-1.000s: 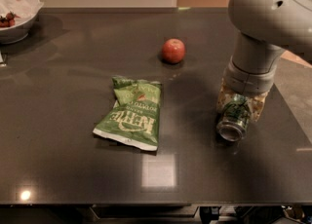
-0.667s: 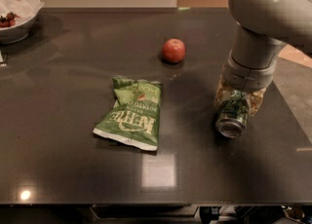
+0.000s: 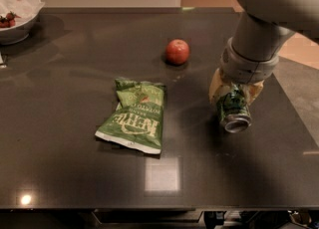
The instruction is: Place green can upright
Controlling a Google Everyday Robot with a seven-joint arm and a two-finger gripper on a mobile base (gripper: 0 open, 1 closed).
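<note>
The green can [image 3: 232,110] is tilted on its side at the right of the dark table, its silver end facing the front. My gripper [image 3: 234,93] comes down from the arm at the upper right and is shut on the can, with a pale finger on each side of it. The can seems to be at or just above the table surface; I cannot tell whether it touches.
A flat crinkled green chip bag [image 3: 134,115] lies at the table's middle. A red apple [image 3: 177,52] sits behind it. A white bowl [image 3: 15,14] with red food stands at the far left corner. The table's right edge [image 3: 294,118] is close to the can.
The arm has risen and shifted slightly to the left with the can in it. The can's silver end now tips a little more downward. The bag and the apple have not moved.
</note>
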